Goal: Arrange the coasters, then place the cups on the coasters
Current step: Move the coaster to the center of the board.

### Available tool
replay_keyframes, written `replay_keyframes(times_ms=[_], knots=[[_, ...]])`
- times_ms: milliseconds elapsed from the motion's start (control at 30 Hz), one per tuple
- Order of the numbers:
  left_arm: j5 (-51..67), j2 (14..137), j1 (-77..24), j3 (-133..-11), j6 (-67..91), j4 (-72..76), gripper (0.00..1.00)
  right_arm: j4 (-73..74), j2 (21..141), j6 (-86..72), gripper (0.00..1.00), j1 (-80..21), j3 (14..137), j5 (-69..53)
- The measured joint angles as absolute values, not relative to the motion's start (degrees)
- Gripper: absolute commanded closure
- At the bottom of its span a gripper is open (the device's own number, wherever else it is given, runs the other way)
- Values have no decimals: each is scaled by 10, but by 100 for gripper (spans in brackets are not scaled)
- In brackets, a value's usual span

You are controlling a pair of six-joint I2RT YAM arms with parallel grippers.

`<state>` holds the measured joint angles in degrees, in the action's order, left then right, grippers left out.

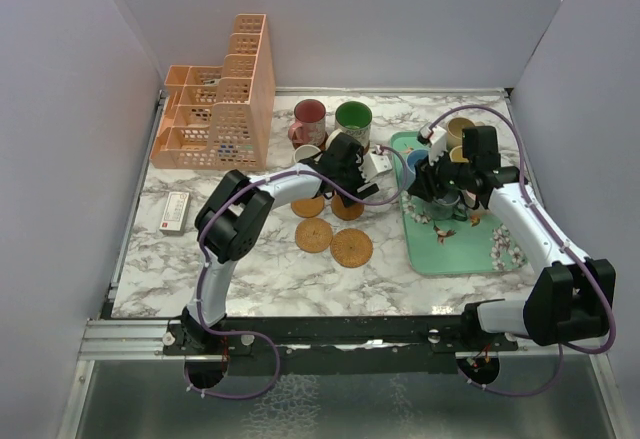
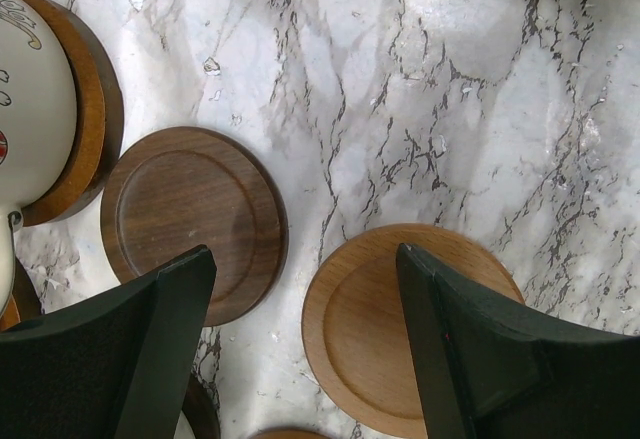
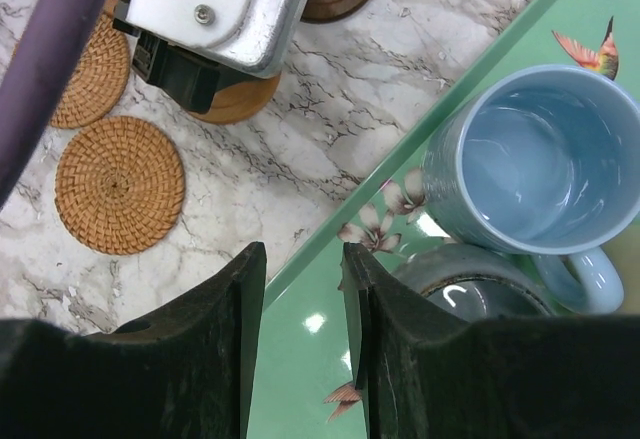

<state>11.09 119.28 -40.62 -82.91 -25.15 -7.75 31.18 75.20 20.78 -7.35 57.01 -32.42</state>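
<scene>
My left gripper (image 2: pixel 305 254) hangs open above the marble with nothing between its fingers. A dark brown coaster (image 2: pixel 190 214) lies under its left finger and a light wooden coaster (image 2: pixel 375 324) under its right. To the left, a white cup (image 2: pixel 30 109) stands on another brown coaster (image 2: pixel 95 129). Two woven coasters (image 1: pixel 313 235) (image 1: pixel 351 248) lie nearer the arms. My right gripper (image 3: pixel 300 259) is open over the green tray (image 3: pixel 320 359). A grey cup (image 3: pixel 470 284) sits just right of it, with a blue cup (image 3: pixel 540 159) beyond. Red (image 1: pixel 309 119) and green (image 1: pixel 353 119) cups stand at the back.
A peach lattice organiser (image 1: pixel 215 109) fills the back left corner. A small white box (image 1: pixel 176 211) lies at the left. More cups (image 1: pixel 460 131) crowd the far end of the tray. Grey walls close in on both sides.
</scene>
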Motion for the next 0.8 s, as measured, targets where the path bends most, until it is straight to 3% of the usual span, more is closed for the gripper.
replay_keyframes(times_ms=[367, 800], knots=[[124, 1168, -406, -823, -252, -87, 18, 311, 752, 197, 63, -47, 570, -322], [151, 1003, -406, -694, -307, -136, 17, 311, 752, 196, 63, -29, 570, -322]])
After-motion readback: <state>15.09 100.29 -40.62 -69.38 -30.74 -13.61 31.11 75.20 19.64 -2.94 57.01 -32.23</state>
